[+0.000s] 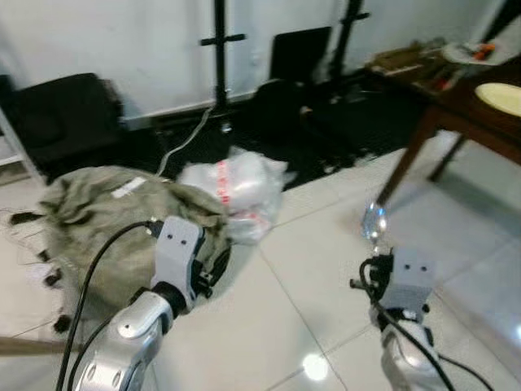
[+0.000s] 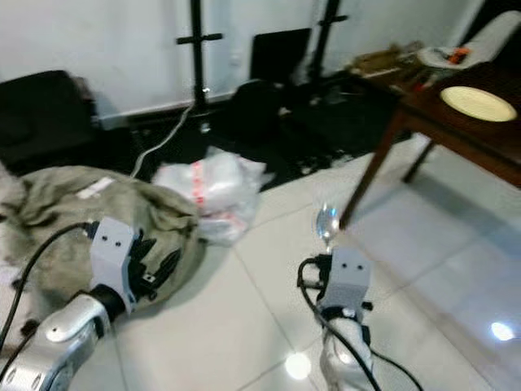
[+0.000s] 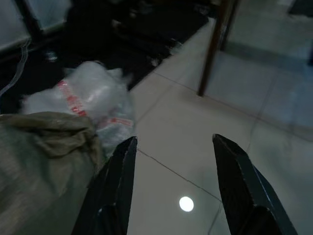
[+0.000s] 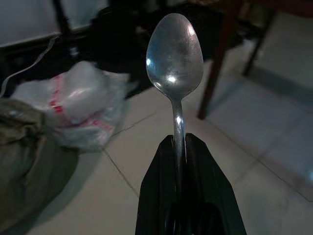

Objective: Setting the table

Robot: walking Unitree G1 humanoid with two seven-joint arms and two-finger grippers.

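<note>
A silver spoon [image 4: 174,56] stands bowl-up in my right gripper [image 4: 179,142], whose jaws are shut on its handle; in the eye views the spoon [image 1: 374,221] rises above the right wrist [image 1: 403,281]. My left gripper [image 3: 171,147] is open with nothing between its black fingers [image 3: 115,188], held well above the tiled floor beside the left wrist [image 1: 175,244]. A dark wooden table [image 2: 431,110] stands at the far right, with a pale yellow plate [image 2: 478,103] on it.
A grey-green cloth sack [image 1: 106,208] and a clear plastic bag with red print [image 1: 236,183] lie on the floor ahead at left. Black stands, a cable [image 1: 183,147] and dark cases line the white wall. A table leg [image 1: 404,159] slants down to the tiles.
</note>
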